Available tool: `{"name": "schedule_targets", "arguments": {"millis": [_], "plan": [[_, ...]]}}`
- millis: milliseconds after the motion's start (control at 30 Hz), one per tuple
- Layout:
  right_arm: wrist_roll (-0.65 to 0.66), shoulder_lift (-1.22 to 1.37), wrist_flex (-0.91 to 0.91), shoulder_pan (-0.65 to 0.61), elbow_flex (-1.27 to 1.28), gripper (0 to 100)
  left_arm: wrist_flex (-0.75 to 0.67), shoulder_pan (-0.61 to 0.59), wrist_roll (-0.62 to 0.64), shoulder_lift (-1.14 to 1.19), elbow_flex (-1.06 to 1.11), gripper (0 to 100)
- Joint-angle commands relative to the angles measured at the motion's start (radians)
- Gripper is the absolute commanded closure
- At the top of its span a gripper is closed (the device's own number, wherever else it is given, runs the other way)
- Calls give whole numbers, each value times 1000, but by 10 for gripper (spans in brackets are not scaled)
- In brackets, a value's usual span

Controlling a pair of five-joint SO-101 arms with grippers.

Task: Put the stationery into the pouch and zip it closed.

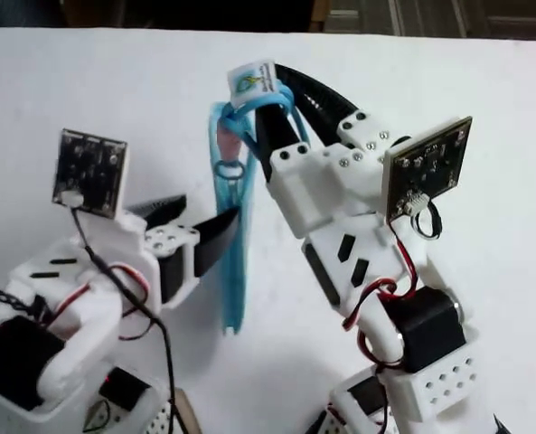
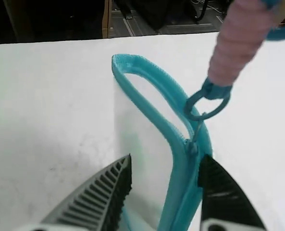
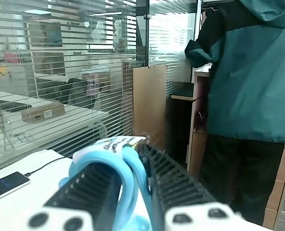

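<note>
High view puts the pouch (image 1: 234, 271) about mid-table (image 1: 87, 90), standing thin on its edge, with its long axis running from the arms' side toward the far edge. The left gripper (image 1: 211, 208) meets it side-on at about half its length. The right gripper (image 1: 269, 90) sits above the far end, its fingers closed on the pull strap (image 1: 266, 101) that rises from the zip ring (image 1: 230, 169). The coming move, as I judge it, turns on this: the slider has to travel along that long axis, away from the left gripper and toward the far end, so the right arm does the pulling while the left steadies the pouch. The left wrist view adds what the overhead angle flattens. Its fingers stand well apart astride the zipped stretch, one touching the blue zip band and the other off to the side of the pale body, so they bracket the pouch rather than pinch it. The slider (image 2: 192, 144) sits just beyond them. Past it the mouth gapes in a long loop, so a good part of the zip is not yet shut, and I cannot see what lies inside. The ring (image 2: 207, 103) hangs from the strap's pink section (image 2: 238, 38), drawn up and off to one side. The right wrist view confirms the grip: its fingers (image 3: 173, 185) are pressed together with the blue strap loop and its tag squeezed between them.
</note>
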Motion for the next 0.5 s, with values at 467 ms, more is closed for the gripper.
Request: {"name": "schedule_targets", "arguments": {"millis": [467], "plan": [[8, -16, -7, -64, -8, 982, 207, 166, 60, -5, -180, 752]]}}
